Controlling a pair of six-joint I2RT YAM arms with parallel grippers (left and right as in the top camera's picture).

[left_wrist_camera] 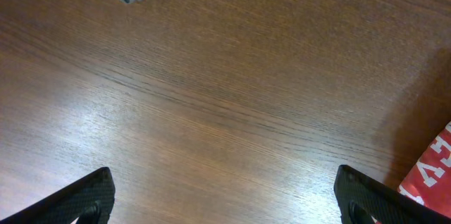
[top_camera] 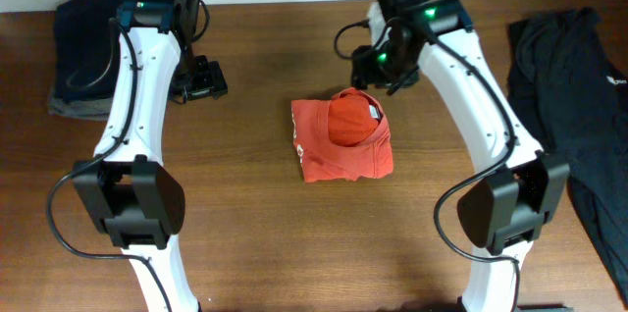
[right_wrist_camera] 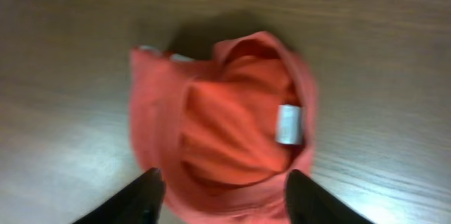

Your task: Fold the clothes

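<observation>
Your right arm arches over the desk (top_camera: 255, 243), its gripper (top_camera: 378, 69) spread above the far edge of the T-shirt (top_camera: 341, 140). Your left gripper (top_camera: 201, 78) hangs wide open, well left of it. The left wrist view catches only a lettered corner, while the right wrist view shows the neck tag (right_wrist_camera: 287, 124). The T-shirt lies mid-desk as a near-square bundle, collar toward the far side.

Even bright light, pale glare on table (left_wrist_camera: 91, 122) (left wrist view); right wrist view blurred throughout
</observation>
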